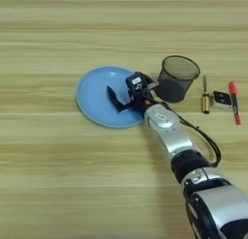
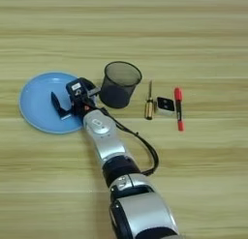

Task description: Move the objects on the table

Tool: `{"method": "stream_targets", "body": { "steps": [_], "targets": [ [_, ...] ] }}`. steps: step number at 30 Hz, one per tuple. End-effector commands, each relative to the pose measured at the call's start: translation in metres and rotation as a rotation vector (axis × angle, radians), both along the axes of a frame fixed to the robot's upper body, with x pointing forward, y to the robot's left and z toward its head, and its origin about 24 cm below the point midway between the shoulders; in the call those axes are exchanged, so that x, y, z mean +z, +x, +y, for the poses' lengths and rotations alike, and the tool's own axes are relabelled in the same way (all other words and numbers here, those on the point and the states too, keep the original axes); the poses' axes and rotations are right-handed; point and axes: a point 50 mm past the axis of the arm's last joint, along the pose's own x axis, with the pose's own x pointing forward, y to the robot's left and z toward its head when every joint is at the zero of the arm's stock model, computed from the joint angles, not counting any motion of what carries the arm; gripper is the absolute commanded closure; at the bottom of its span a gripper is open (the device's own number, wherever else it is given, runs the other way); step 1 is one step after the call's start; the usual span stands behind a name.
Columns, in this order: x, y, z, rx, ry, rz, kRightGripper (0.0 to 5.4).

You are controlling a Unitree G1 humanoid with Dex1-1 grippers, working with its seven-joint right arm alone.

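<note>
**A:** While the arm reaches in from the near edge of the desk (image 1: 48,185), where does its end effector (image 1: 118,100) sit?

**B:** Over the light-blue plate (image 1: 94,95), on the side nearest the wire-mesh cup (image 1: 177,78). One black finger (image 1: 114,98) points down onto the plate's face; the rest is bunched under the wrist, but the gripper is open, and nothing shows plainly in it.

**A:** Why hang there?

**B:** My guess — the plate is either the thing to be shifted or the drop spot. Its surface looks bare, so nothing has been left on it.

**A:** And the other things?

**B:** All beyond the cup, on the side away from the plate, in a tidy row. First the brass-handled screwdriver (image 1: 205,98), lying with its shaft pointing away from the robot; just beside it the small black block (image 1: 222,99); then a red marker pen (image 1: 235,102), lying parallel. They look lined up for easy picking — a judgement only.

**A:** Count?

**B:** One plate, one upright cup, one screwdriver, one block, one pen: five things, one arm.
</note>
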Motion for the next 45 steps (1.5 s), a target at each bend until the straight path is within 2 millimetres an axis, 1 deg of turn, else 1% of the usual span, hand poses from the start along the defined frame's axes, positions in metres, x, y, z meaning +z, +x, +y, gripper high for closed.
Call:
{"method": "stream_targets", "body": {
  "steps": [1,7,10,16,19,23,28,31,34,36,39,45],
  "targets": [
    [0.047,0.017,0.010,0.019,0.021,-0.178,0.05],
    [0.064,0.017,0.016,0.028,0.027,-0.242,0.05],
    [0.077,0.012,0.016,0.029,0.034,-0.304,0.05],
    [0.114,-0.012,-0.006,-0.047,0.062,-0.473,0.05],
    [0.122,-0.024,-0.021,-0.112,0.060,-0.516,0.05],
    [0.117,-0.042,-0.045,-0.225,0.079,-0.508,0.05],
    [0.109,-0.061,-0.069,-0.335,0.108,-0.483,0.05],
    [0.099,-0.067,-0.077,-0.371,0.118,-0.449,0.05],
    [0.082,-0.067,-0.088,-0.414,0.122,-0.376,0.05],
    [0.074,-0.066,-0.088,-0.405,0.143,-0.331,0.05],
    [0.066,-0.064,-0.083,-0.367,0.155,-0.290,0.05],
    [0.059,-0.062,-0.083,-0.353,0.157,-0.253,0.05]
  ]
}}
